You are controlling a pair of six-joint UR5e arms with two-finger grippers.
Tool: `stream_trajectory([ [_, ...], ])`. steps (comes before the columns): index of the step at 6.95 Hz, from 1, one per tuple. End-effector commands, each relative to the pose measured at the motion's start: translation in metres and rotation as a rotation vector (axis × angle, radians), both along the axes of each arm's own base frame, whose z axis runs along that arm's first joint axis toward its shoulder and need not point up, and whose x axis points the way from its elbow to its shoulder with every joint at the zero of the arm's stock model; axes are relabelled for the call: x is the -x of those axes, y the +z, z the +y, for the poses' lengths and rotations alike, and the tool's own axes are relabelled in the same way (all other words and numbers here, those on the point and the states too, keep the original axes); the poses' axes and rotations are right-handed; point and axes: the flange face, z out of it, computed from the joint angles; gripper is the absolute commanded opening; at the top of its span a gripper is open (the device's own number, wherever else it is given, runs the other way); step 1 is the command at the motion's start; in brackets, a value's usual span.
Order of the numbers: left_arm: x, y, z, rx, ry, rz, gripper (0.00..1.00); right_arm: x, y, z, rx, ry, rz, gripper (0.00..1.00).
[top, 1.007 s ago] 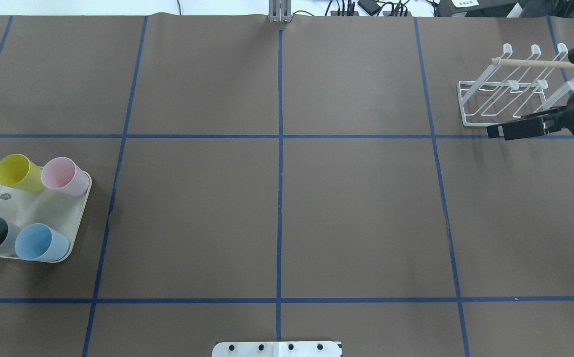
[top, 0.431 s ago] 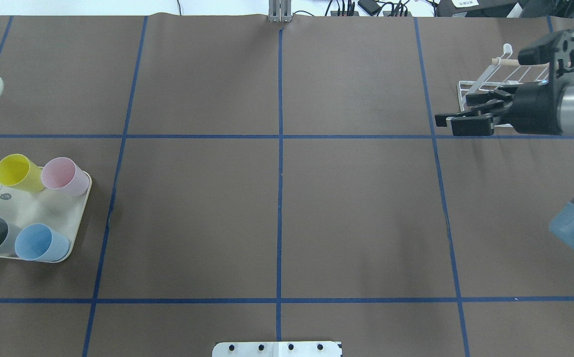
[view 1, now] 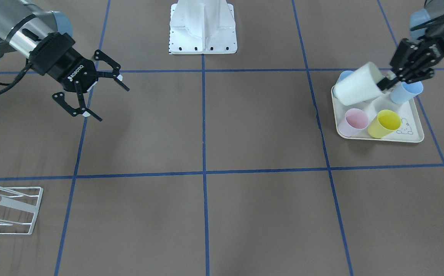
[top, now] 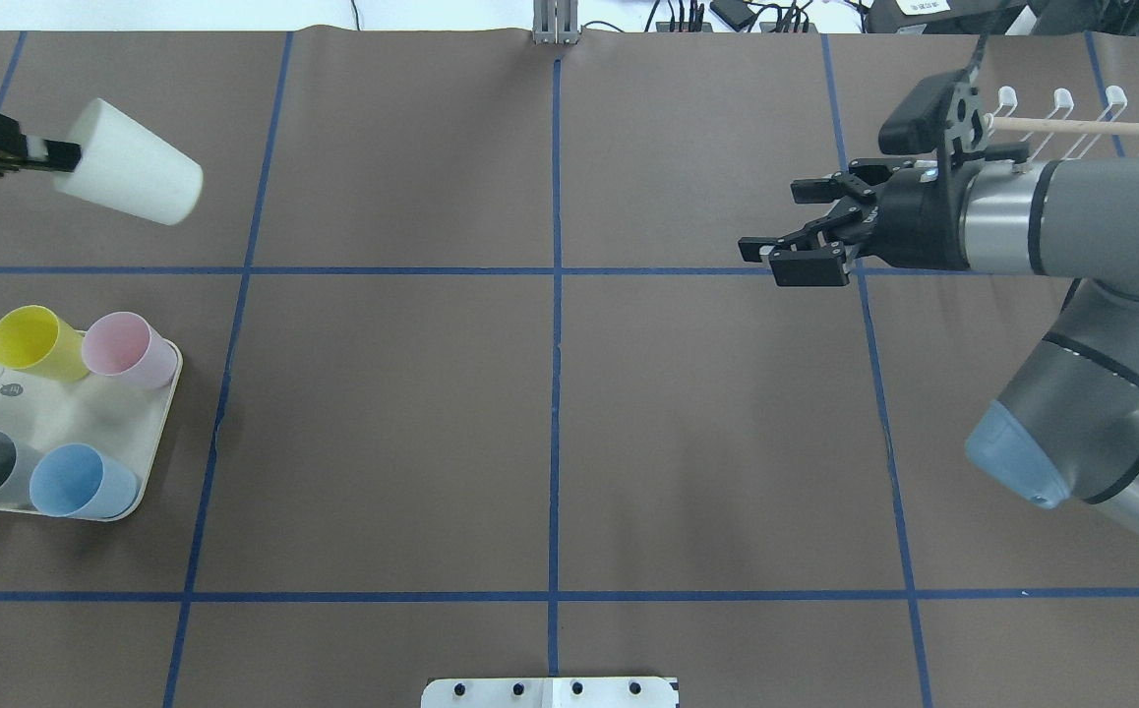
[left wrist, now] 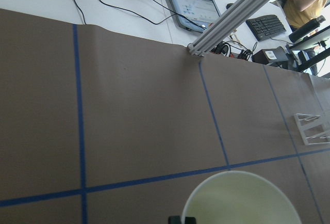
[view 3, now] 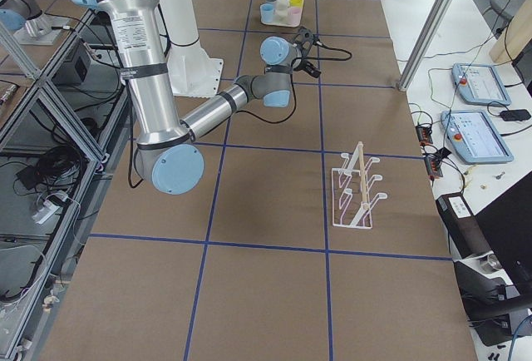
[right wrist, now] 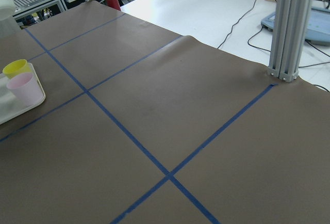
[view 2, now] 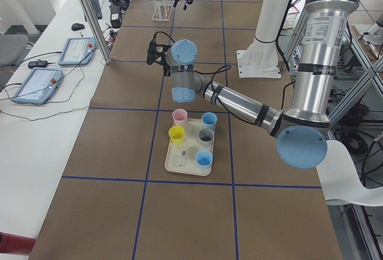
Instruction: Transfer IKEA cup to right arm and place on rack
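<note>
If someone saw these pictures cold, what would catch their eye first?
First, the white cup, held tilted in the air by the left gripper on the robot's left. Opposite, the right gripper gapes open toward it. Nearer the robot, a cream tray holds coloured cups.

Brown table point(top: 383, 423) w/ blue tape grid point(top: 555, 393): cup tray point(top: 48, 408) left, rack point(top: 1086, 125) right.

Far left: cup point(top: 132, 177) in left gripper point(top: 53, 152), off the table point(top: 432, 413). Near left: tray point(top: 63, 411) bearing cups point(top: 83, 479). Far right: rack point(top: 1061, 123), right gripper point(top: 776, 228) left of it.
</note>
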Motion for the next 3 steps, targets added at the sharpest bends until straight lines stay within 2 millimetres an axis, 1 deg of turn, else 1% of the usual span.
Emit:
stream_trajectory([
  [1,-0.108,-0.069,0.024,0.133,0.03,0.171,0.0,0.067,-0.032,0.031,-0.134,0.024,0.008,0.99],
  [2,-0.15,-0.083,0.04,0.162,0.042,0.208,0.0,0.087,-0.04,0.047,-0.199,0.005,0.014,0.99],
  [3,-0.168,-0.095,0.045,0.173,0.063,0.231,0.0,0.103,-0.051,0.061,-0.235,0.001,0.007,0.99],
])
